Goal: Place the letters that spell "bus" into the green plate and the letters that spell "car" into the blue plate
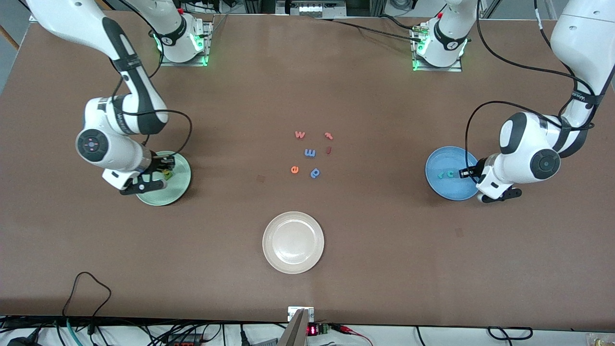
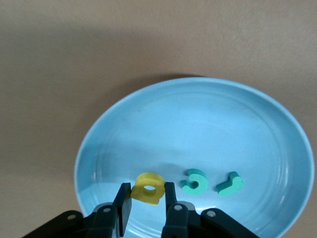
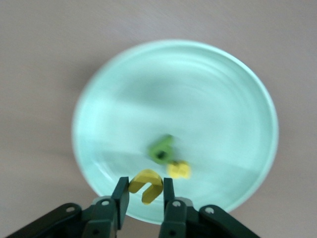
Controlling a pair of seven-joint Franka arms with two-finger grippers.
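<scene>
My left gripper (image 2: 147, 196) hangs low over the blue plate (image 2: 198, 119), shut on the yellow "a" (image 2: 148, 187). The teal "c" (image 2: 194, 181) and the teal "r" (image 2: 230, 183) lie side by side in that plate. From the front, the left gripper (image 1: 465, 172) is over the blue plate (image 1: 451, 190) at the left arm's end of the table. My right gripper (image 3: 143, 191) is over the green plate (image 3: 173, 89) near its rim, shut on the yellow "u" (image 3: 145, 184), which sits tilted between the fingers. The olive "b" (image 3: 162, 149) and the yellow "s" (image 3: 179, 170) lie in the plate.
An off-white plate (image 1: 293, 242) stands mid-table, nearer the front camera. Farther back lie loose letters: a red "w" (image 1: 300, 135), two small red pieces (image 1: 328, 136), a blue "m" (image 1: 310, 153), an orange "e" (image 1: 294, 169) and a blue "p" (image 1: 314, 173).
</scene>
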